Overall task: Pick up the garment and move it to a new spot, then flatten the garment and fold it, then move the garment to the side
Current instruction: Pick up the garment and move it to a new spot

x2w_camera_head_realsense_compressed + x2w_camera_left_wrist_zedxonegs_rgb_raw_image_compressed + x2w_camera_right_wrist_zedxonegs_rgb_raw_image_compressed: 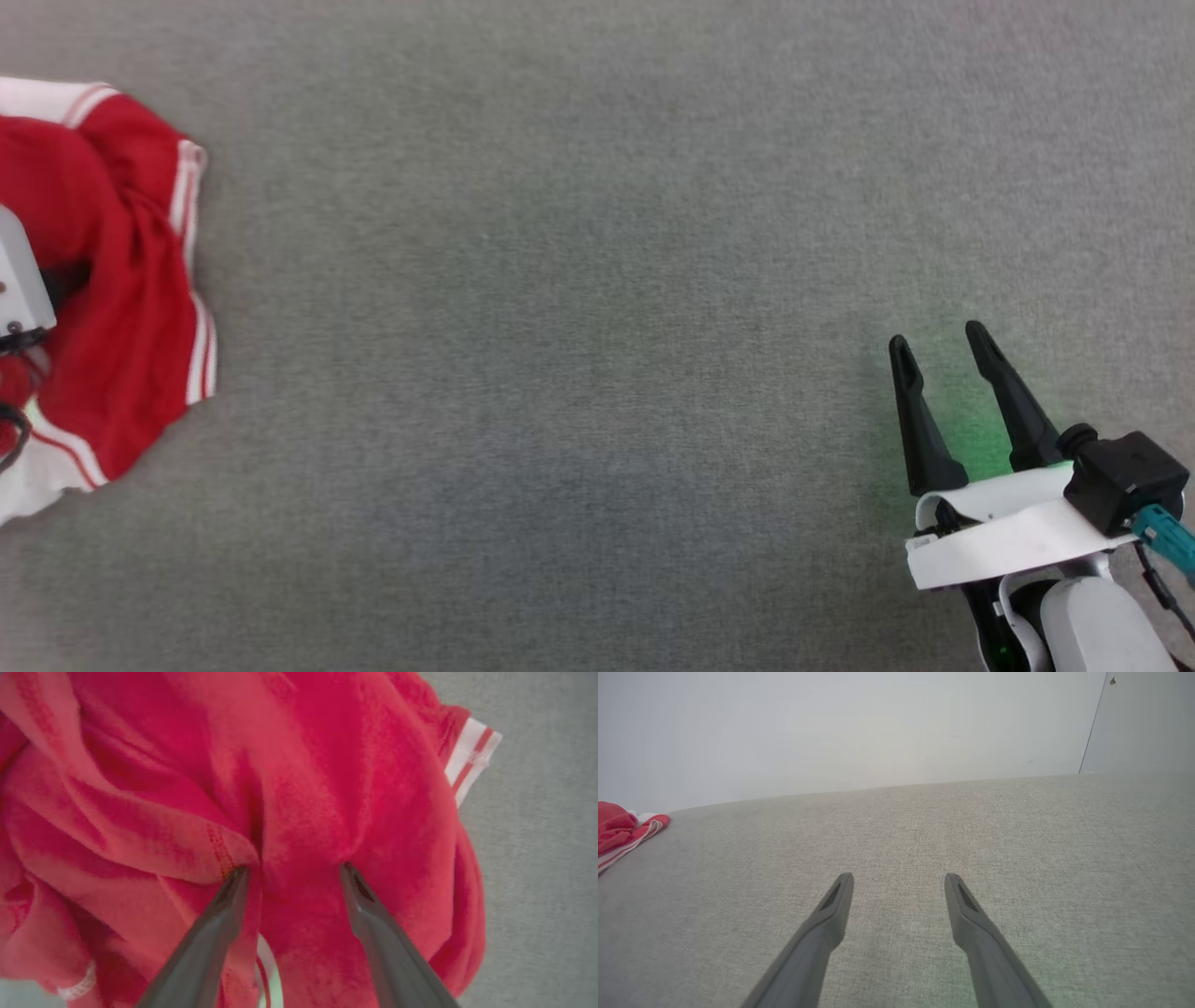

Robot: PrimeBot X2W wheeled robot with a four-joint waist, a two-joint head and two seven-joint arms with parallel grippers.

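Garment [121, 280] crumpled in heap on grey surface [579, 392]. Left gripper [294, 868] right over garment, fingers spread apart, tips touching red folds, nothing clamped. Right gripper [936, 336] well apart from garment, fingers spread, empty. Step, as judged: first pick-up, grasp not yet made. Next move calls for left fingers closing on ridge of cloth between tips, catching enough layers, then lift.
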